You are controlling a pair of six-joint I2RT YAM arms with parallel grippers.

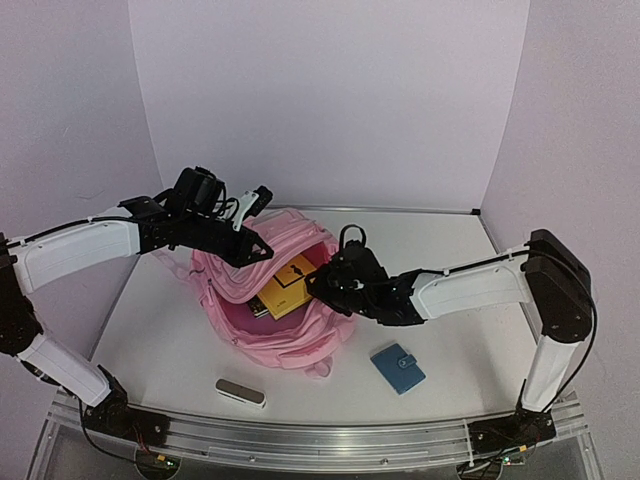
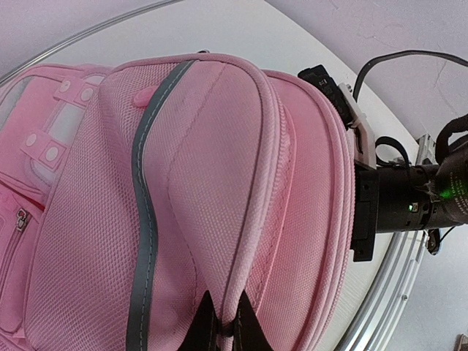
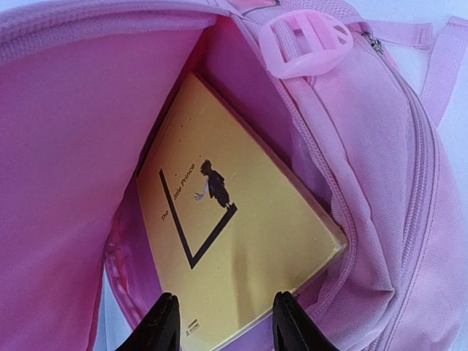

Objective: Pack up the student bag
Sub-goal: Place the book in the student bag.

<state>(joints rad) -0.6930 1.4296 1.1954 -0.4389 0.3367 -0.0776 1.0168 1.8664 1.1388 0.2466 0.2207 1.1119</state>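
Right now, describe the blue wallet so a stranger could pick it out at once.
Find the open pink backpack mid-table. Just off its near right corner, on the bare tabletop, lies the blue wallet. It is flat, squarish and the only blue thing; the grey case lies toward the left.

White table boxed in by pale lilac walls.
The table (image 1: 440,235) is plain matte white, with a ribbed metal rail (image 1: 330,440) along its near edge. Smooth lilac panels rise from the other three edges: a back wall (image 1: 330,100) at the far edge, a left wall (image 1: 60,110) and a right wall (image 1: 585,120). The light is soft and even, and shadows are faint.
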